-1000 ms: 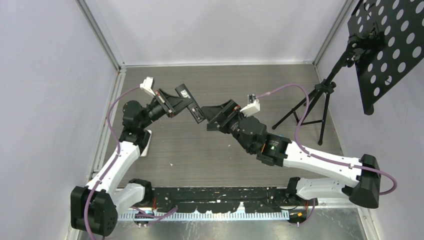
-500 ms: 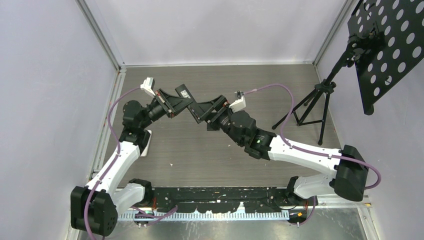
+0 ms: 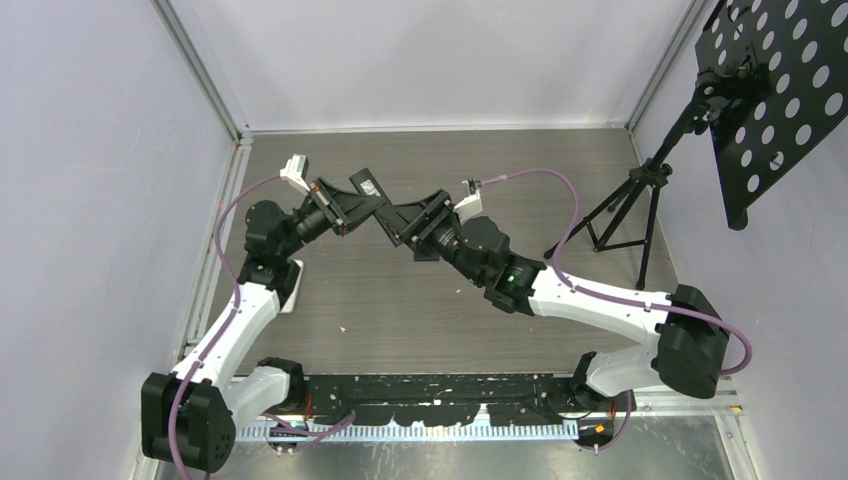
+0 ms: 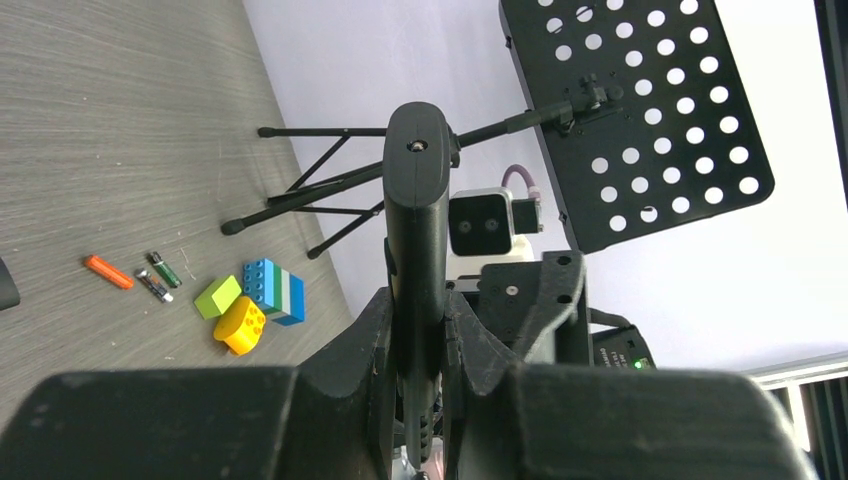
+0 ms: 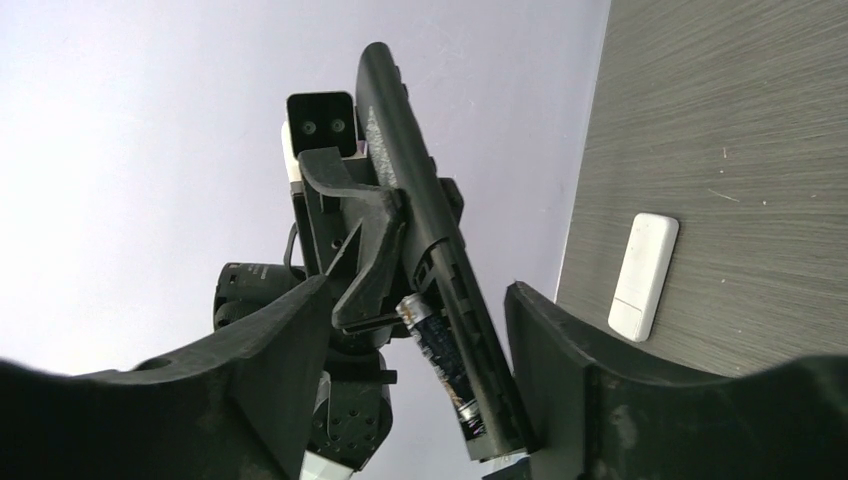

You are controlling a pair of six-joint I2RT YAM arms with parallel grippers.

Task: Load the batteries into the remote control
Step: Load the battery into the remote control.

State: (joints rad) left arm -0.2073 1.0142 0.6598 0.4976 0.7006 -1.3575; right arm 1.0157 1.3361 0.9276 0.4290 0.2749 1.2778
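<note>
The remote control (image 5: 420,200) is held up off the table (image 4: 100,120), clamped edge-on about its middle by the left gripper (image 4: 420,335), with its back turned upward and the battery bay laid open. One dark battery (image 5: 437,350) is seen in that bay, its long axis laid along the remote's own. Whether it is pressed fully home cannot be told.

The bay end of the remote is flanked by the right gripper (image 5: 415,300). Its jaws are parted, one finger to each side of the casing, and nothing is gripped between them; whether either finger touches the casing cannot be told. The remote is thus pointed lengthwise away from the right wrist, between the fingers, and the battery in the bay lies between the two fingers. The coming move is judged to turn on this: any press on that battery would have to be made across the remote's length, into the bay, against the hold of the left gripper.

An orange battery (image 4: 107,271) and two dark batteries (image 4: 165,269) are left lying close together on the table, just beside some toy blocks (image 4: 272,290) and near the feet of a music stand (image 4: 640,110), well apart from both grippers. The stand is on the right arm's side, so that arm is judged the nearer. A white flat piece (image 5: 643,276) is also seen on the table
</note>
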